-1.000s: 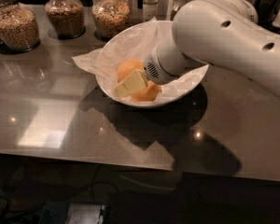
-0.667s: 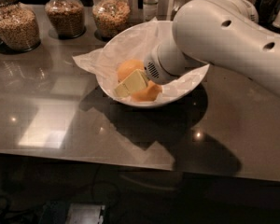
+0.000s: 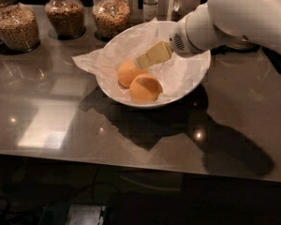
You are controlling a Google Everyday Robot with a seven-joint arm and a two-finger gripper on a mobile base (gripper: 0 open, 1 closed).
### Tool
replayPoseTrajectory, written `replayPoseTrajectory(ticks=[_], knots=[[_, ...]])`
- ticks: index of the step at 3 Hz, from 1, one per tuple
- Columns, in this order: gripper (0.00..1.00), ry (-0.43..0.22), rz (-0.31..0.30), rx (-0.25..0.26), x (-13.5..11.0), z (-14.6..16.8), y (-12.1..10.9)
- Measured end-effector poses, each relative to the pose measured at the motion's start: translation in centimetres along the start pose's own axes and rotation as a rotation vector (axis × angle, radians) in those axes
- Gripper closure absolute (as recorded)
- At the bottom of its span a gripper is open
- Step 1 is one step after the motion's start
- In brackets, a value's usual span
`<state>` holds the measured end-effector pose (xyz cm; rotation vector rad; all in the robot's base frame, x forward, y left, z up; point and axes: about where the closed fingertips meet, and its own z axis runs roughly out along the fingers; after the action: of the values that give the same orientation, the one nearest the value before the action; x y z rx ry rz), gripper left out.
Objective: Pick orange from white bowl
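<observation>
Over white bowl (image 3: pixel 187 90), gripper (image 3: pixel 142 61) near orange (image 3: pixel 128 74).

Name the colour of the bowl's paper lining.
White paper, camera view; gripper by the rear orange.

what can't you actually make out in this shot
- Camera view: the gripper reaches into the white bowl from the right, its tip at the rear orange. Whether it touches the fruit cannot be told.
- The bowl's far right rim is hidden by the arm.
- The rear orange's lower side is hidden by the front orange.
- The tops of the jars are cut off by the top edge.
- Below the table edge it is too dark.
</observation>
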<state>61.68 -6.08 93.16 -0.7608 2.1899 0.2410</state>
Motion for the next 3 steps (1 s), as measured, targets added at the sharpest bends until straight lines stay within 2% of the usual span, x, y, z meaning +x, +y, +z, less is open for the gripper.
replayPoseTrajectory(ticks=[1, 2, 3], knots=[[0.19, -0.019, -0.018, 0.003, -1.05, -0.55, 0.18], [0.41, -0.019, -0.017, 0.003, -1.02, -0.55, 0.20], [0.32, -0.015, -0.017, 0.002, -0.94, -0.58, 0.25]])
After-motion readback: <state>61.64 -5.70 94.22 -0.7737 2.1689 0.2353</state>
